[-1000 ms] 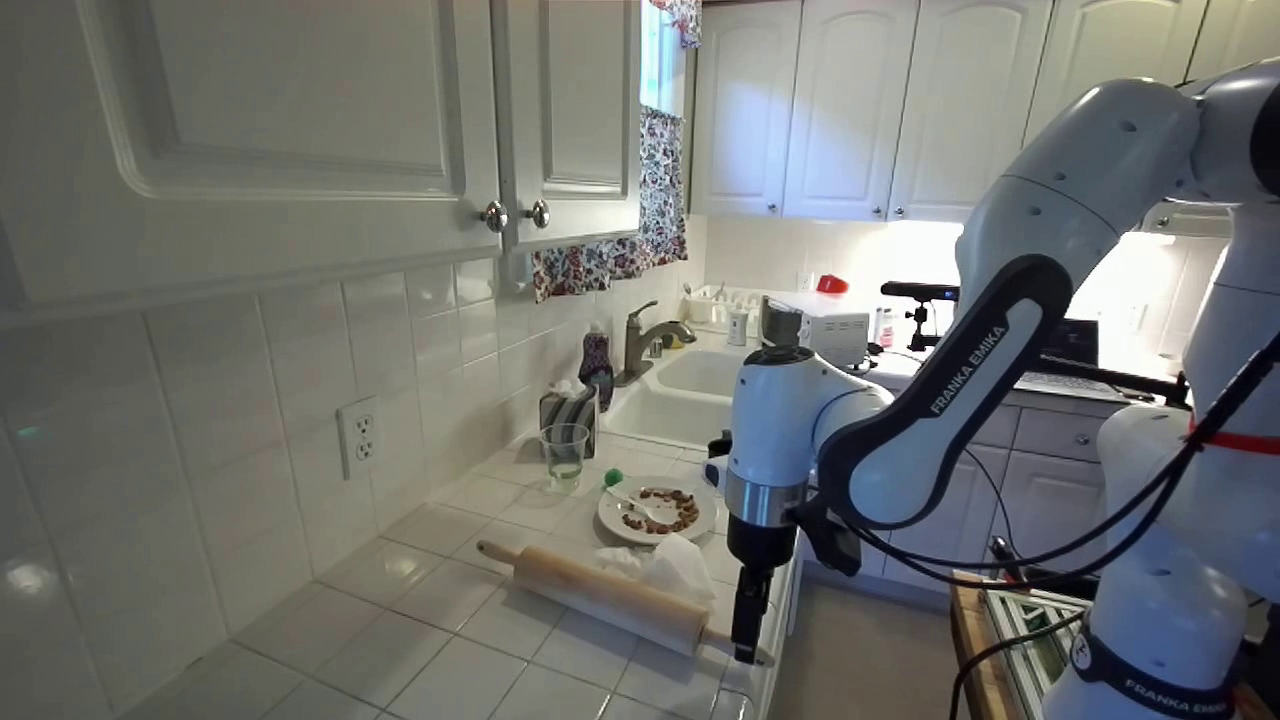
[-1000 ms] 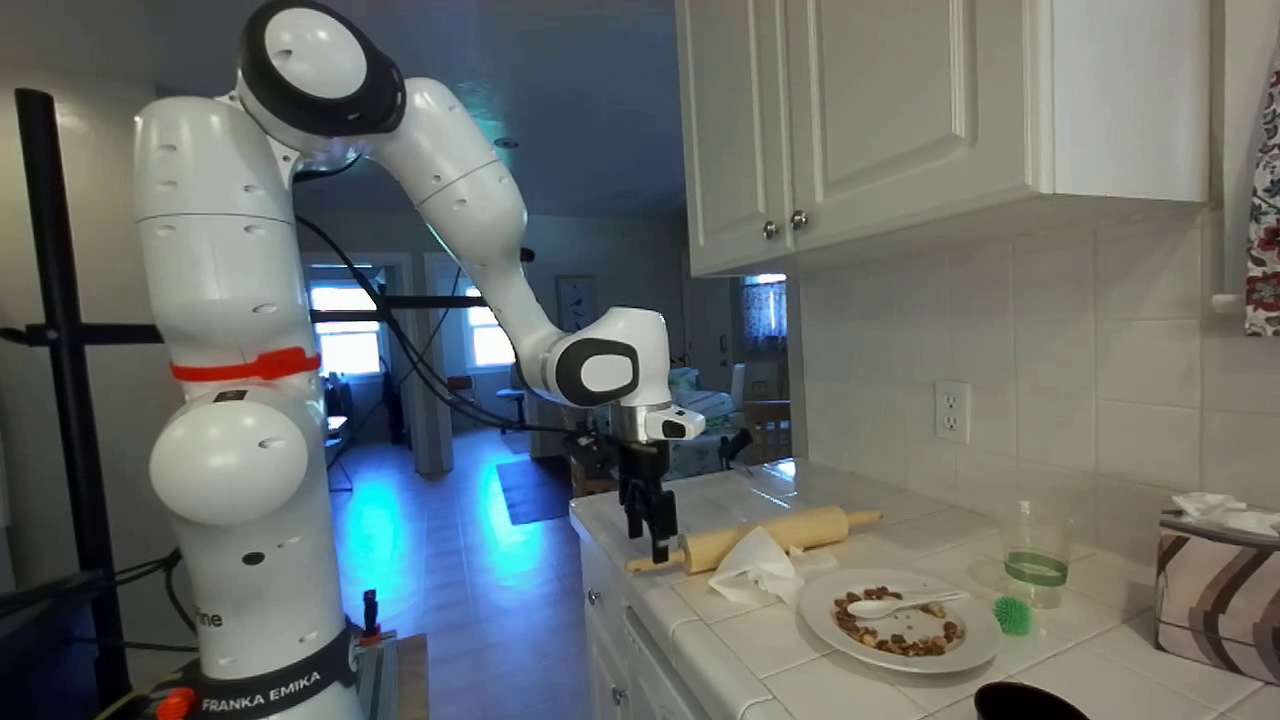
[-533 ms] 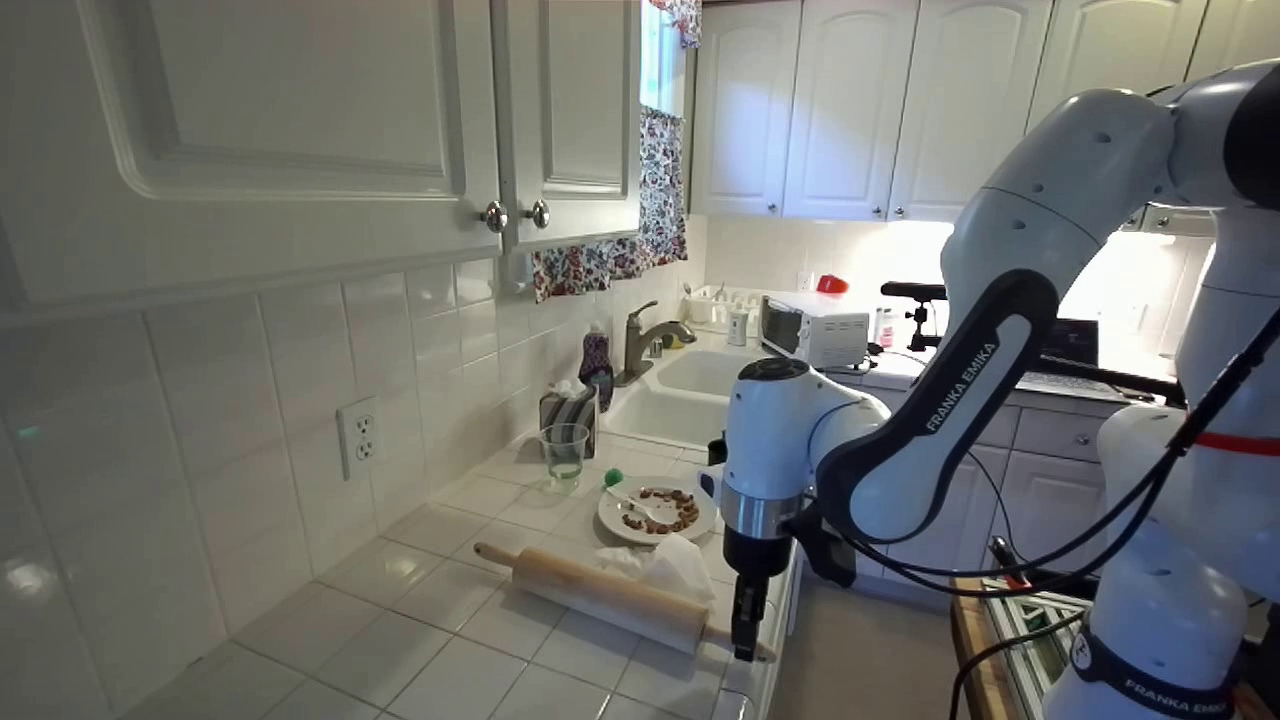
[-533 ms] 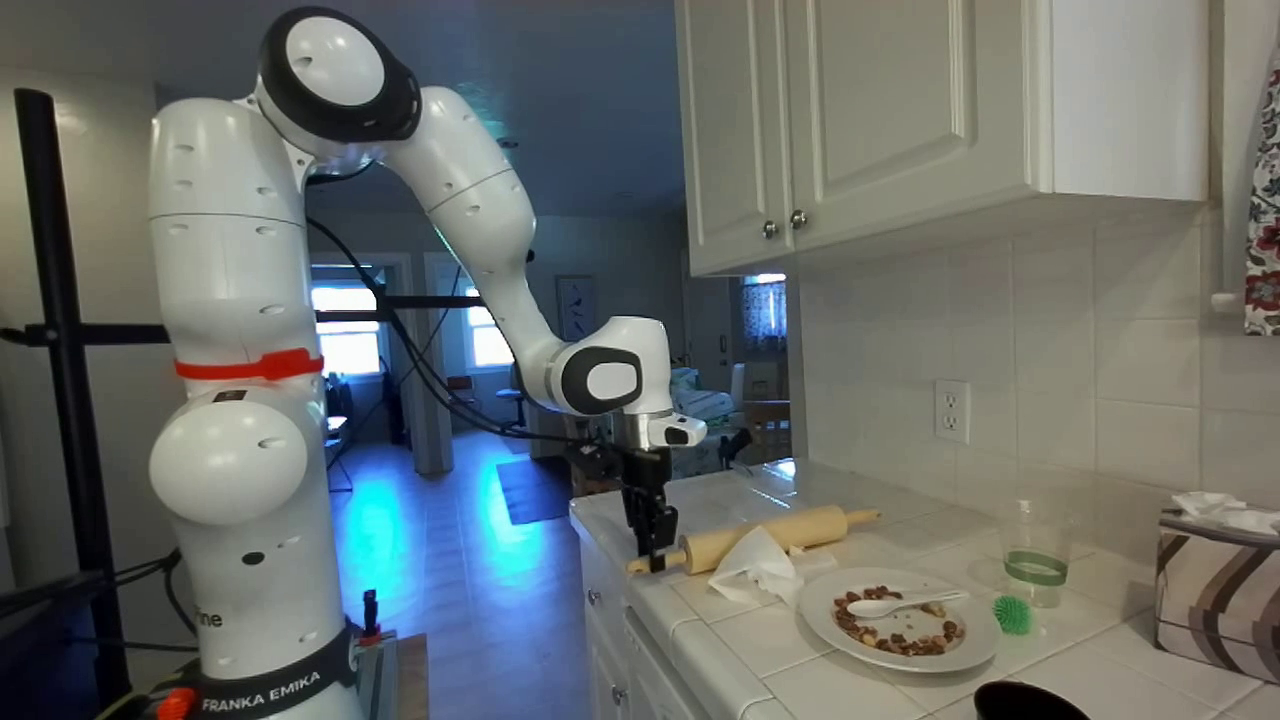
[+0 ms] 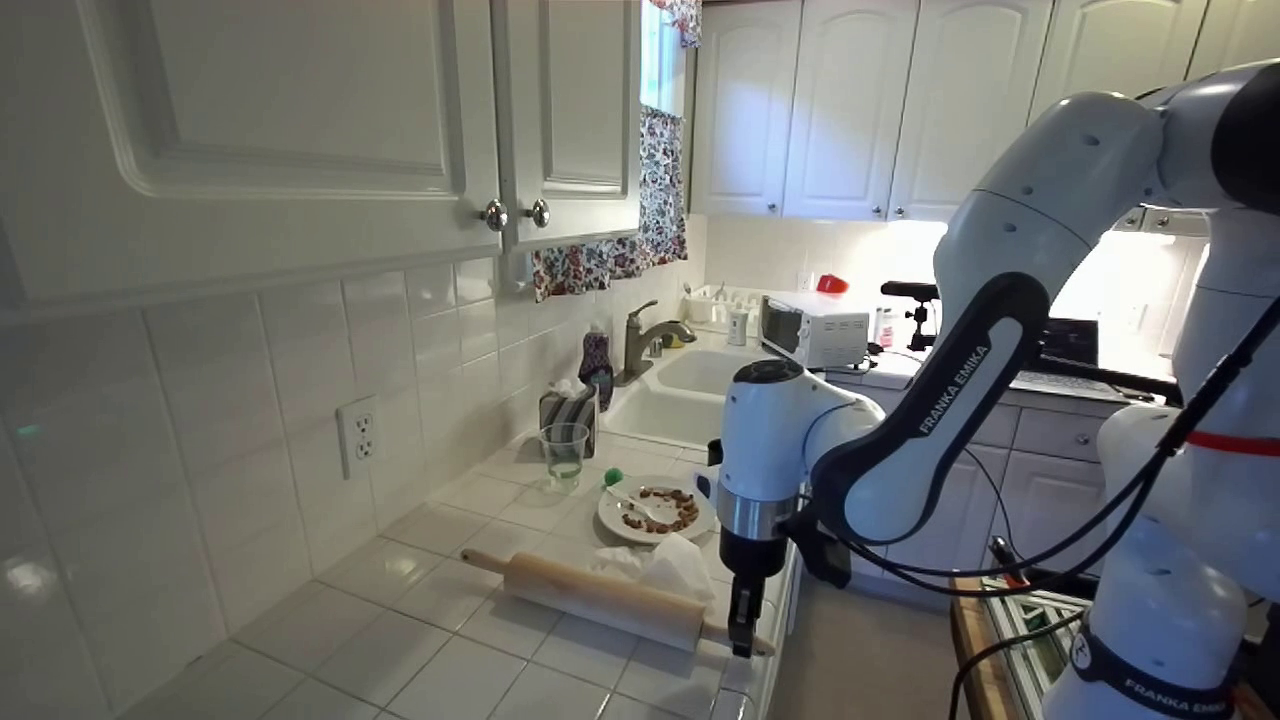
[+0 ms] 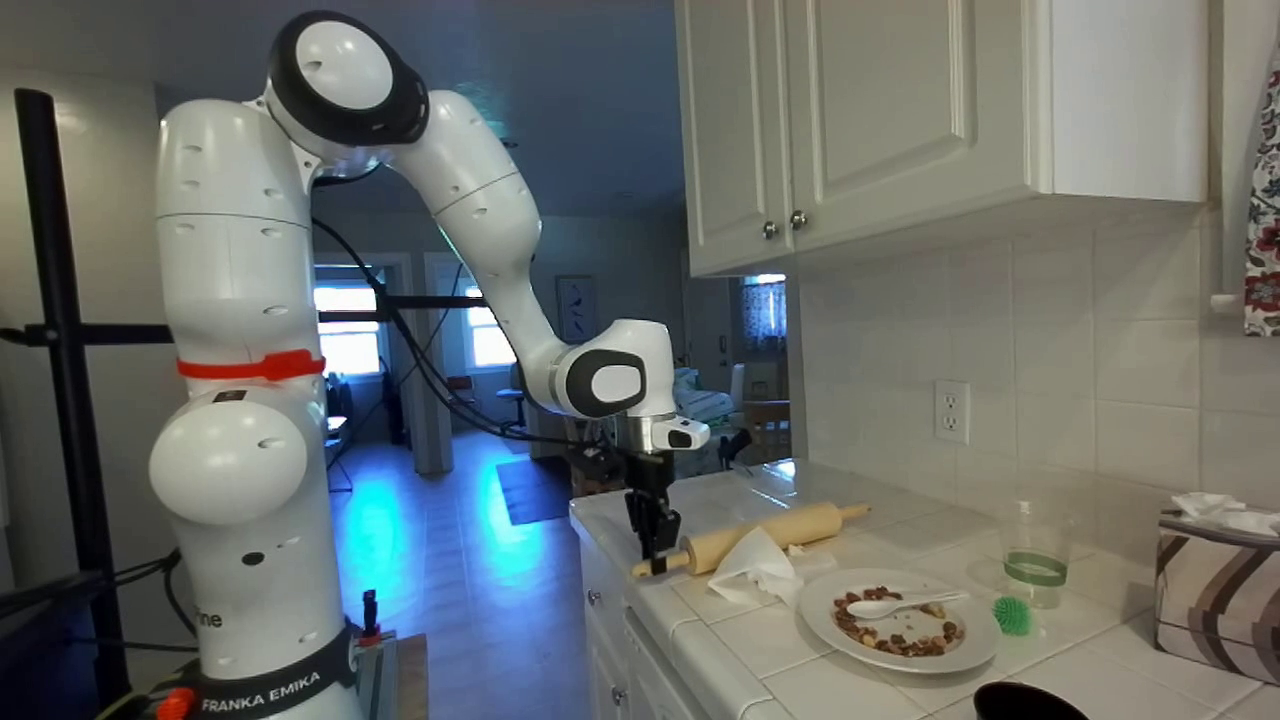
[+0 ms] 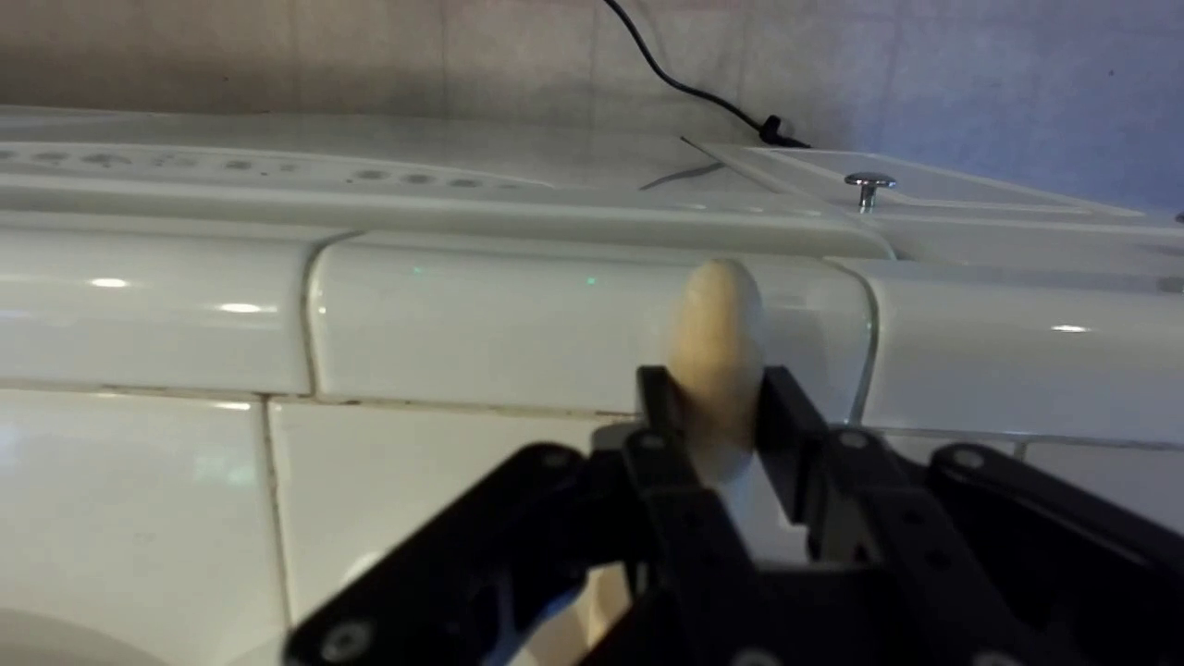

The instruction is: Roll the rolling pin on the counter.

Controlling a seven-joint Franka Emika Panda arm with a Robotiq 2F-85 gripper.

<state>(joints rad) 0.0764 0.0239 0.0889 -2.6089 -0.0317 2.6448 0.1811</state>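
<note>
- Wrist view: the claw (image 7: 717,393) pinches the rolling pin (image 7: 719,310) by one handle, with black fingers (image 7: 789,416) on both sides.
- Both exterior views show the rolling pin lying on the white tile counter (image 5: 430,660). The pinched handle is at the front edge, and the far handle (image 5: 485,561) points toward the wall (image 5: 270,430).
- Crumpled white paper (image 6: 757,568) sits just beside the rolling pin. Whether they touch is hard to tell.
- Near the paper is a round plate (image 6: 980,635), holding brown bits (image 6: 905,643) and a white spoon (image 6: 885,607).
- A green ball (image 6: 1012,615) sits between the plate and a clear cup (image 6: 1035,572).
</note>
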